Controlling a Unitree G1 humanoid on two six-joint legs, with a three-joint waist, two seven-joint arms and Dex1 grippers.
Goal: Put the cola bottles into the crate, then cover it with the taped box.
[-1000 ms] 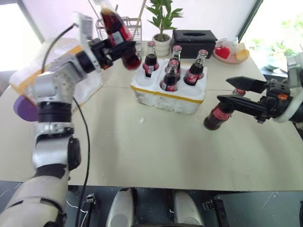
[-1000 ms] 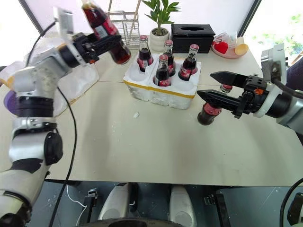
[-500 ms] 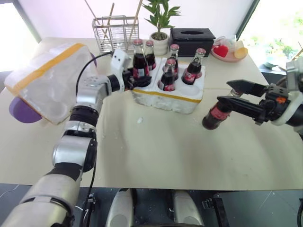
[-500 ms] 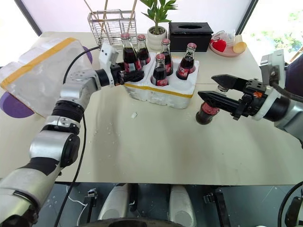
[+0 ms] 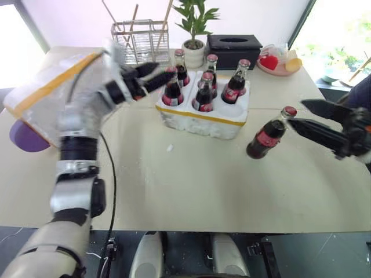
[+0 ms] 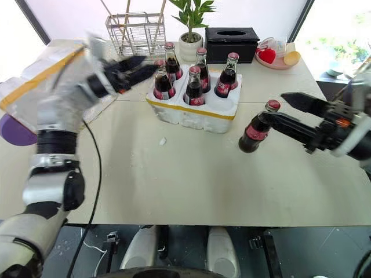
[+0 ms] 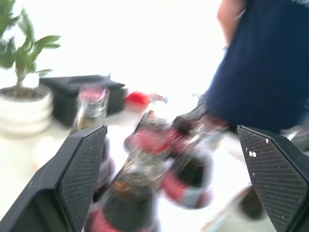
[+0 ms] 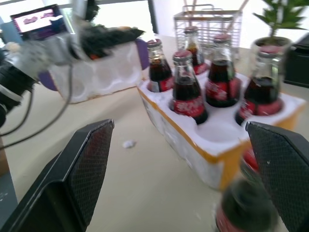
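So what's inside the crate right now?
Five cola bottles stand in the crate, and one front hole is empty. The holes hide the bottles' bases.

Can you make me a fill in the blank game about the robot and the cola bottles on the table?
1. The number of cola bottles standing in the crate is ____.
2. One more cola bottle stands on the table beside the ____ gripper.
3. The tape band around the crate's side is ____.
4. Both the left gripper and the right one have their fingers ____.

Missing words: five; right; yellow; open
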